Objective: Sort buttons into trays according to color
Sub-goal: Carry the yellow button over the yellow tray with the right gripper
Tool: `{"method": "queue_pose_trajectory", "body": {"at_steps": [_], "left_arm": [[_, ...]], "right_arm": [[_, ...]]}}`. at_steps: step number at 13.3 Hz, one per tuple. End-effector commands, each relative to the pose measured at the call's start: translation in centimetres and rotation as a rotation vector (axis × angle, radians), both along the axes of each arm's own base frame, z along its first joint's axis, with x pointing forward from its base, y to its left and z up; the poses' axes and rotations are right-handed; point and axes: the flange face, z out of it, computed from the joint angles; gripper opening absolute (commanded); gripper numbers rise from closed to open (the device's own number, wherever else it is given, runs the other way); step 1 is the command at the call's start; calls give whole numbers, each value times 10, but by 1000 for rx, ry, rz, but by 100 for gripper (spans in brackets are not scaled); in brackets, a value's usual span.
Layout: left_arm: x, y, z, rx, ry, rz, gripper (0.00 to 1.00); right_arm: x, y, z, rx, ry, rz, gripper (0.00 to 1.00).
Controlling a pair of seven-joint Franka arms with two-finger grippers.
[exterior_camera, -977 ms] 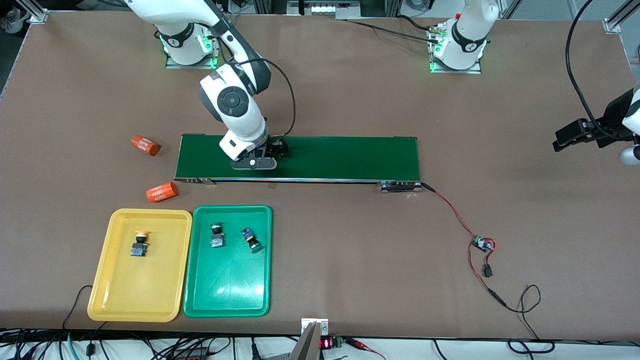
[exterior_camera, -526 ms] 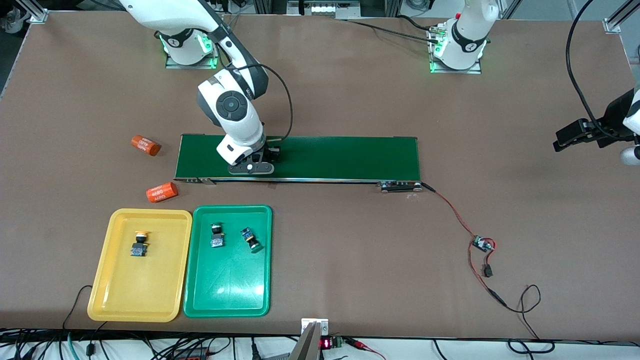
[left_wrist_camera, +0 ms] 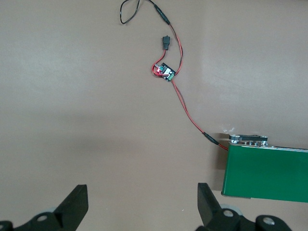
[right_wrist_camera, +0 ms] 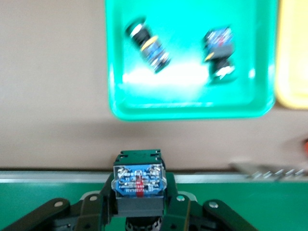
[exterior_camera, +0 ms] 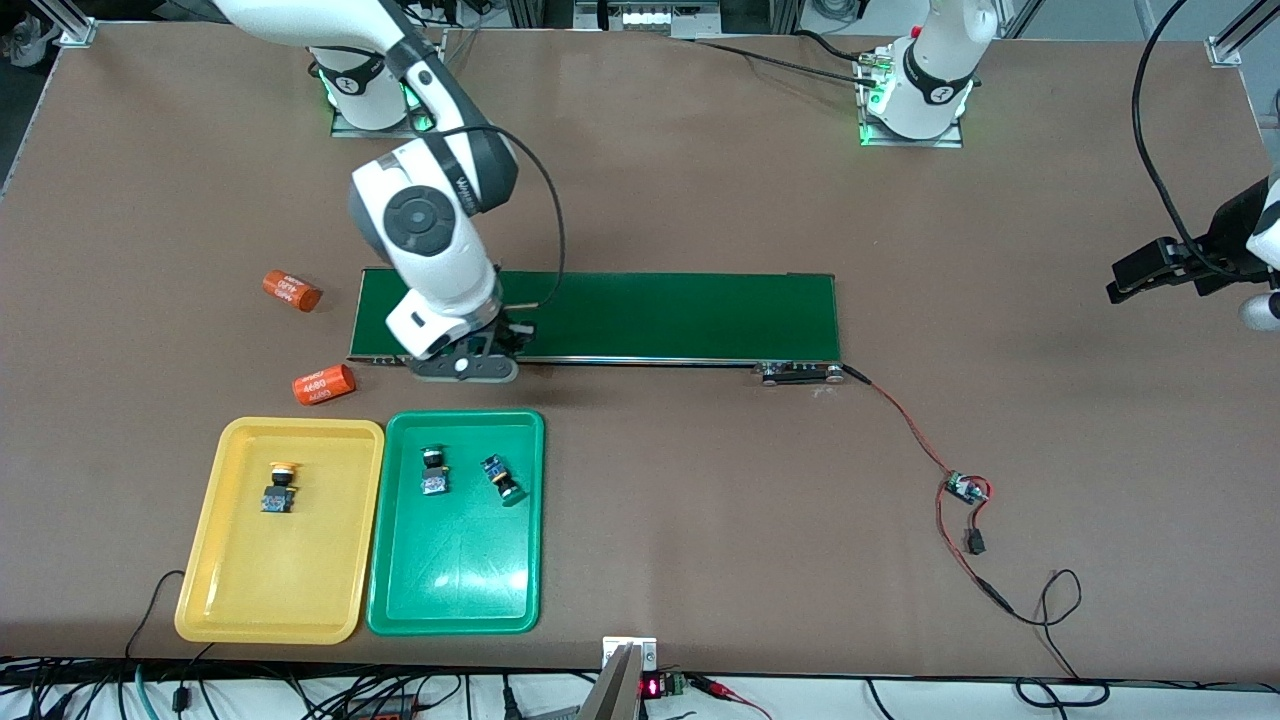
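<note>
Clamped on a button point(right_wrist_camera: 138, 185) by the block body, between the fingers point(right_wrist_camera: 98, 211) of the right gripper point(exterior_camera: 478, 362), blue-and-black face turned up to the wrist camera and the cap out of sight below, so its colour cannot be told. Poised over the conveyor belt point(exterior_camera: 640, 315) at the edge nearest the trays, just short of the green tray point(exterior_camera: 530, 520). Judged light, rigid and hard-shelled, with flat block sides that suit a pinch far better than the round, slippery-looking cap; little risk of crushing, some of twisting in the grip. Two green-capped buttons point(exterior_camera: 433, 470) point(exterior_camera: 501, 479) lying tipped in the green tray, one yellow-capped button point(exterior_camera: 279, 487) in the yellow tray point(exterior_camera: 210, 590) beside it. Left gripper point(left_wrist_camera: 139, 204) waiting with fingers wide apart and holding nothing, over bare table at the left arm's end.
</note>
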Motion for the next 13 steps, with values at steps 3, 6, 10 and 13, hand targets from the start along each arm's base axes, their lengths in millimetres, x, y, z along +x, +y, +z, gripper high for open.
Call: {"method": "queue_pose_trajectory", "body": {"at_steps": [3, 6, 10, 13], "left_arm": [[-1, 1, 2, 13, -5, -6, 100], [-1, -3, 5, 13, -18, -13, 100], [-2, 1, 6, 13, -18, -18, 100], [-2, -2, 8, 15, -22, -23, 100]], "right_arm": [[79, -106, -30, -46, 10, 77, 9], [108, -149, -50, -57, 12, 87, 9], [119, -190, -86, -110, 6, 116, 10], [118, -193, -98, -112, 19, 110, 11]]}}
